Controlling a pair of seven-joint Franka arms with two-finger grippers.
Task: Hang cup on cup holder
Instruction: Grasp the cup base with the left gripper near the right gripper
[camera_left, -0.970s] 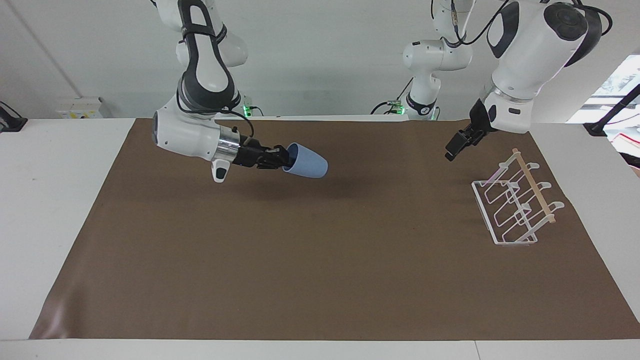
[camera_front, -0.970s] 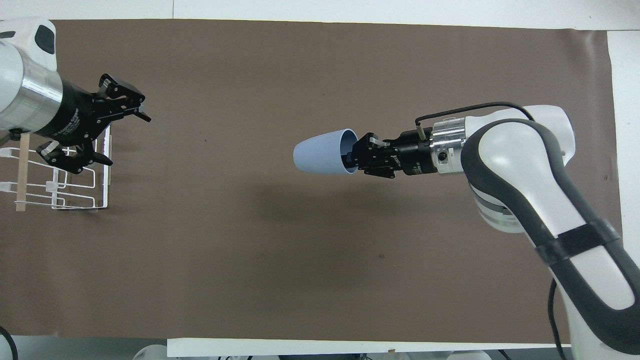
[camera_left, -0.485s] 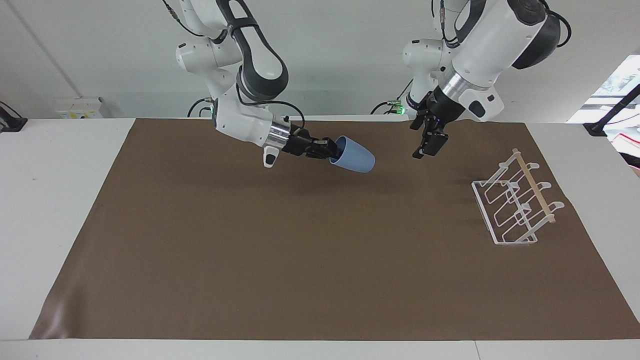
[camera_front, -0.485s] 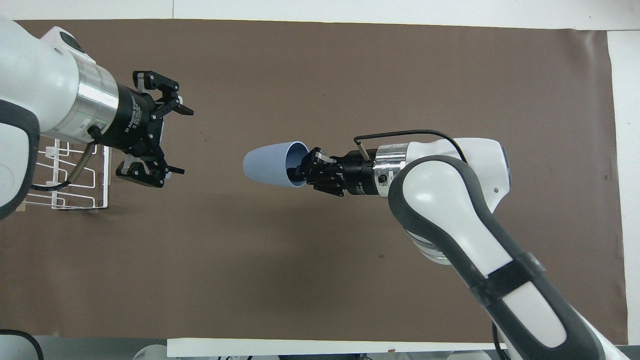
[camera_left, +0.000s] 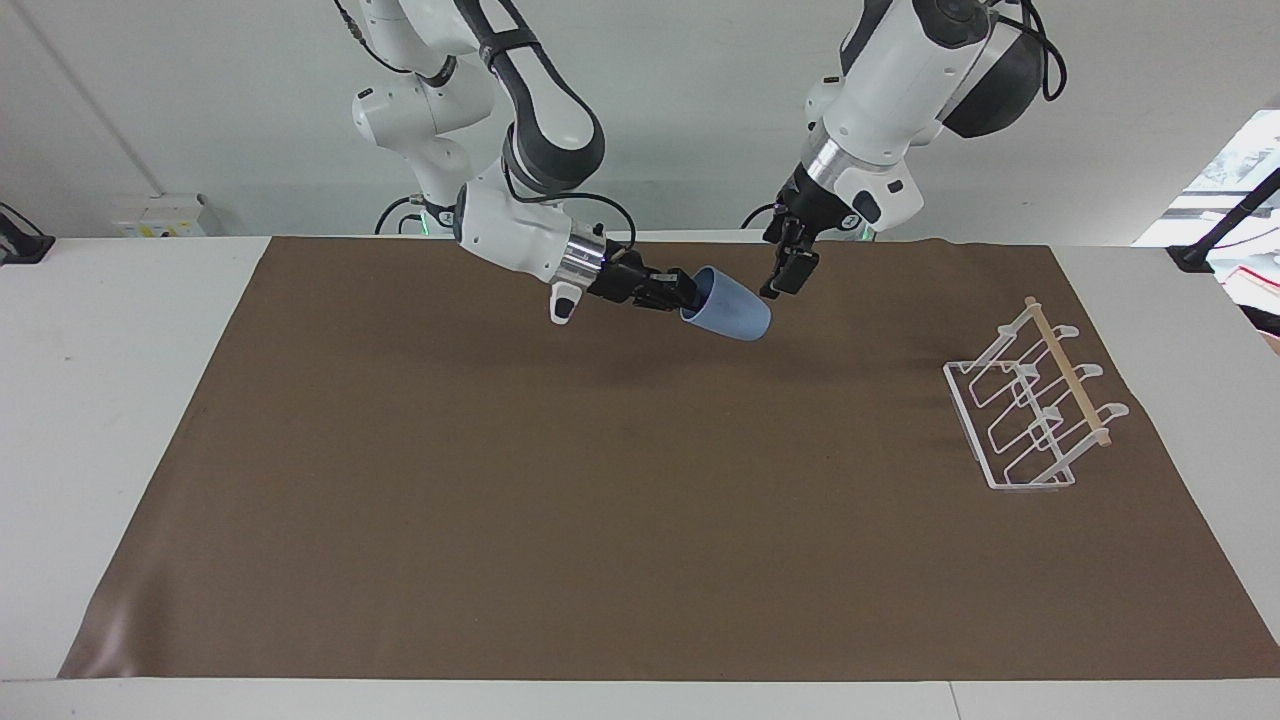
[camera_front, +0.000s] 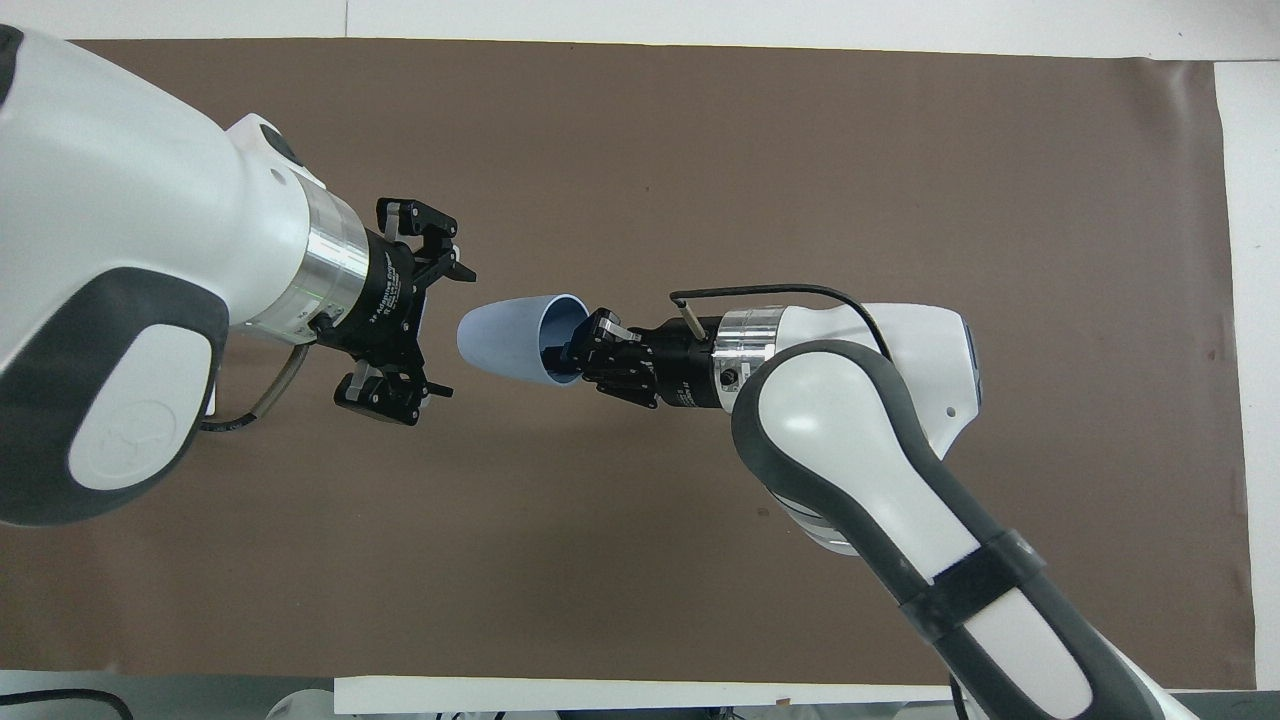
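Note:
The light blue cup (camera_left: 735, 312) is held up in the air over the brown mat, lying on its side with its base toward the left arm's end. My right gripper (camera_left: 690, 290) is shut on the cup's rim, one finger inside the mouth; it also shows in the overhead view (camera_front: 582, 350) with the cup (camera_front: 500, 335). My left gripper (camera_left: 783, 275) is open and hangs in the air just off the cup's base, apart from it; its fingers stand wide in the overhead view (camera_front: 452, 333). The white wire cup holder (camera_left: 1030, 410) stands at the left arm's end, empty. In the overhead view my left arm hides it.
A brown mat (camera_left: 640, 500) covers most of the white table (camera_left: 100, 400). Both arms meet over the mat, about midway between its front and back. A dark cable (camera_front: 760, 290) loops off my right wrist.
My right arm has carried the cup toward the left arm's end. My left gripper has swung from over the cup holder toward the cup, staying open.

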